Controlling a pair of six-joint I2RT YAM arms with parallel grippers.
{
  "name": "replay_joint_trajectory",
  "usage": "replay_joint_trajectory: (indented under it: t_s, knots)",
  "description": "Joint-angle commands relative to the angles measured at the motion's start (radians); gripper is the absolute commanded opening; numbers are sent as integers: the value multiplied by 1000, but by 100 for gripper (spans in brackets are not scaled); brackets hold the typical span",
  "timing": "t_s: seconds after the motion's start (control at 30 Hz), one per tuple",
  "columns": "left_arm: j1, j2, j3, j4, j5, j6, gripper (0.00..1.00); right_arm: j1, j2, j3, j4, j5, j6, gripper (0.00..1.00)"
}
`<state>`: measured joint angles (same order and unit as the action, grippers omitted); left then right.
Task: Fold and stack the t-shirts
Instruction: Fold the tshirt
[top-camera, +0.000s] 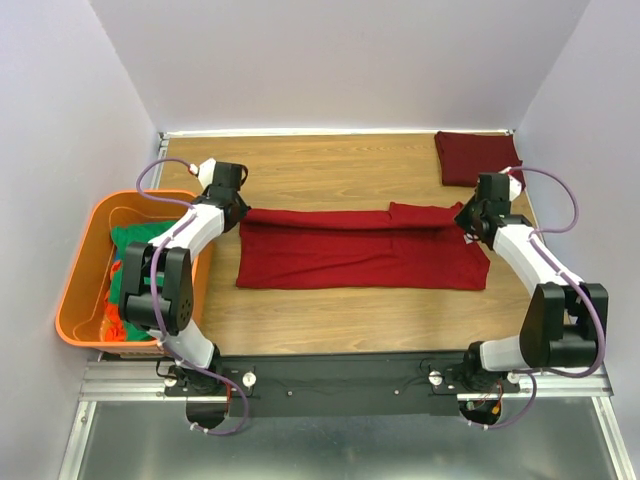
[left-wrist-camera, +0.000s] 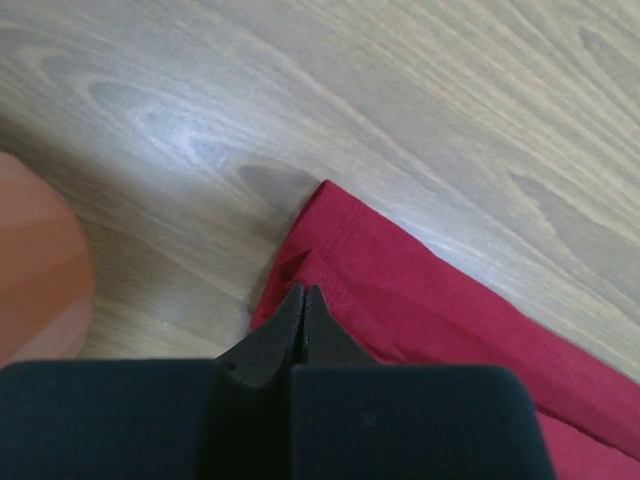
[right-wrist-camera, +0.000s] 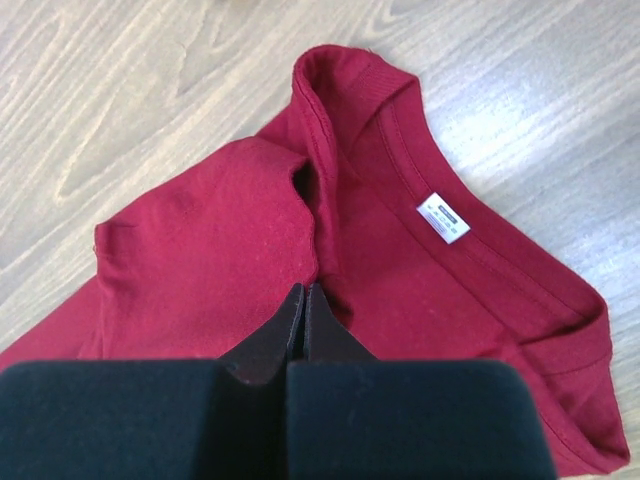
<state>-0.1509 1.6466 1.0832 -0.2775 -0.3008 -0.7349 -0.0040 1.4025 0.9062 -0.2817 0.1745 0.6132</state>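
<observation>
A red t-shirt (top-camera: 360, 255) lies on the wooden table as a long strip, collar to the right. My left gripper (top-camera: 238, 208) is shut at its far left corner; in the left wrist view the tips (left-wrist-camera: 303, 290) pinch the puckered hem edge (left-wrist-camera: 400, 290). My right gripper (top-camera: 468, 222) is shut at the far right end. There a raised fold of the red t-shirt (right-wrist-camera: 200, 250) runs from the collar (right-wrist-camera: 350, 90) straight into the tips (right-wrist-camera: 305, 288). A dark maroon t-shirt (top-camera: 477, 157) lies folded at the back right corner. Green t-shirts (top-camera: 135, 245) sit in the tub.
An orange plastic tub (top-camera: 80, 270) stands on the table's left end, close to my left arm. Walls close in the table at the back and on both sides. The arms' mounting rail (top-camera: 340, 375) runs along the near edge.
</observation>
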Motion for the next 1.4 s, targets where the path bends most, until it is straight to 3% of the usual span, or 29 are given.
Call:
replay_joint_trajectory:
  t_s: [0.0, 0.23, 0.4, 0.43, 0.5, 0.63, 0.83, 1.07, 1.37]
  knots:
    - [-3, -59, -42, 23, 9, -12, 0, -8, -36, -32, 6, 0, 14, 1]
    - [-19, -109, -138, 72, 43, -24, 0, -34, -51, -93, 9, -13, 17, 1]
    - [-32, -133, -192, 98, 55, -27, 0, -44, -62, -119, 9, -17, 8, 10]
    - [-35, -152, -215, 107, 54, -32, 6, -45, -65, -128, 10, -17, 7, 19]
    - [-35, -188, -232, 113, 52, -35, 36, -45, -82, -136, 10, -33, 0, 30]
    - [-35, -266, -247, 121, 58, -27, 60, -45, -131, -144, 15, -91, -27, 56]
    - [-42, -314, -207, 120, 97, -9, 61, -2, -32, -70, 38, -165, -82, 57]
    - [-70, -220, -137, 101, 95, 43, 56, 180, 188, 115, 68, -72, -108, 57]
    - [-93, -176, -151, 127, 124, 19, 52, 304, 466, 364, 64, 14, -128, 57]
